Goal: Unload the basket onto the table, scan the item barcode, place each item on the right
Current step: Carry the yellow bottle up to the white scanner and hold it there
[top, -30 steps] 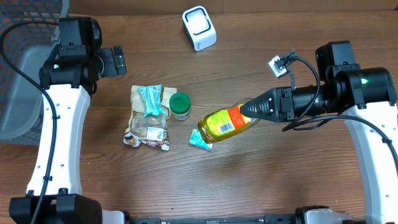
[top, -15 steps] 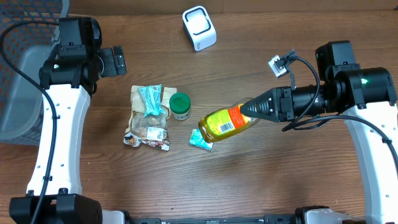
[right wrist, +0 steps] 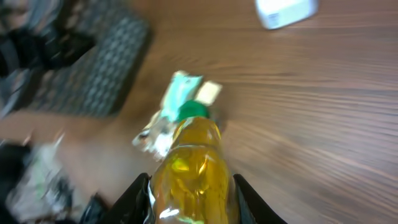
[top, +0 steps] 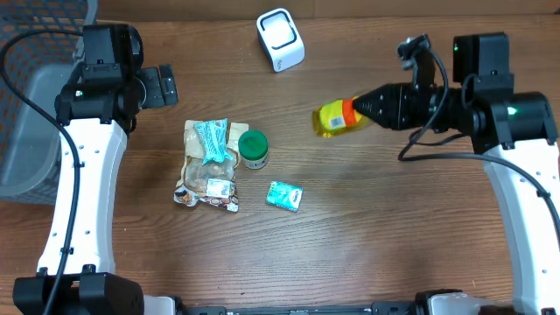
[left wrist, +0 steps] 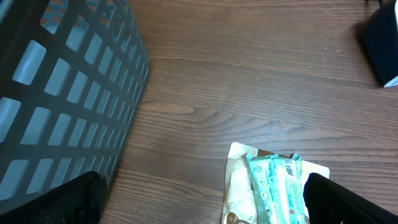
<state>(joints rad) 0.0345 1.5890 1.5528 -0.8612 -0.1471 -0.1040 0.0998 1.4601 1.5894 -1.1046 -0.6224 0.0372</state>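
Observation:
My right gripper (top: 357, 114) is shut on a yellow bottle (top: 332, 118) with an orange cap end, holding it in the air right of the white barcode scanner (top: 280, 39). The right wrist view is motion-blurred, with the amber bottle (right wrist: 193, 168) clamped between both black fingers (right wrist: 138, 194). A barcode shows in the overhead view. My left gripper (top: 162, 86) stands open at the back left over bare wood, nothing between its fingers (left wrist: 348, 202).
On the table lie a snack packet pile (top: 208, 166), a green-lidded jar (top: 254, 149) and a small teal packet (top: 283, 196). A grey mesh basket (top: 35, 105) stands at the left edge, close beside my left gripper.
My right gripper has slightly lowered the bottle and carried it back and to the right, from above the teal packet toward the scanner. The left arm has stayed still.

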